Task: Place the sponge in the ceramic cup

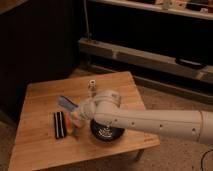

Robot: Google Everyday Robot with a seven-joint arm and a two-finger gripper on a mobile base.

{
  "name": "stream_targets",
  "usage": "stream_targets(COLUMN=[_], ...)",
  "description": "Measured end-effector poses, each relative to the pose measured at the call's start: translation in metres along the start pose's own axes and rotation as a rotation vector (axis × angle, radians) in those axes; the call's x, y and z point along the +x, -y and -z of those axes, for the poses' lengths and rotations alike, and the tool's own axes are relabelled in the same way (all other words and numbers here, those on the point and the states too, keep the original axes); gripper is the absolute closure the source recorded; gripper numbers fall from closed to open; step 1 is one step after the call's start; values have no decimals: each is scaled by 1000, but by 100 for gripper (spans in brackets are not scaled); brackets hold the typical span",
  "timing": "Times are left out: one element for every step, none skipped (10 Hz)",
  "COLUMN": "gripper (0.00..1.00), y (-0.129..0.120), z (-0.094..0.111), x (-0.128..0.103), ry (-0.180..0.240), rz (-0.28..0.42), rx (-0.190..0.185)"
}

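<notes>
The light-blue sponge [65, 103] sticks out up and to the left from the end of my gripper [73, 107], above the left-middle of the wooden table [45, 150]. The gripper is shut on the sponge. Just below it shows a small pale shape that looks like the ceramic cup [75, 121], partly hidden by the wrist. My white arm [150, 122] reaches in from the right across the table.
A black-and-white striped flat rectangle [59, 124] with an orange edge lies left of the cup. A wide black bowl [107, 133] sits under the arm near the front edge. A slim clear shaker bottle [92, 86] stands at the back. Dark shelving lies behind.
</notes>
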State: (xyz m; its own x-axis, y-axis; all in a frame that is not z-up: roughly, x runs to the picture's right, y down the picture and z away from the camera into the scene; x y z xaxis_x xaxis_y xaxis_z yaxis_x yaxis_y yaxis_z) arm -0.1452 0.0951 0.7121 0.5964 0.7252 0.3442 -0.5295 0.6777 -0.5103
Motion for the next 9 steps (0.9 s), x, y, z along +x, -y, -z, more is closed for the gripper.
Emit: stream_targets(gripper=[98, 98, 98, 98, 98, 98, 98, 98, 97], y=[1, 1, 0, 2, 3, 5, 6, 7, 8], z=[1, 1, 0, 1, 1, 0, 0, 1, 0], x=[2, 3, 6, 10, 13, 18, 20, 22, 24], ry=[-14, -28, -43, -50, -53, -58, -61, -64, -69], rz=[1, 5, 5, -1, -8, -15, -19, -23, -26], rx=[7, 11, 14, 17, 17, 19, 20, 21, 22])
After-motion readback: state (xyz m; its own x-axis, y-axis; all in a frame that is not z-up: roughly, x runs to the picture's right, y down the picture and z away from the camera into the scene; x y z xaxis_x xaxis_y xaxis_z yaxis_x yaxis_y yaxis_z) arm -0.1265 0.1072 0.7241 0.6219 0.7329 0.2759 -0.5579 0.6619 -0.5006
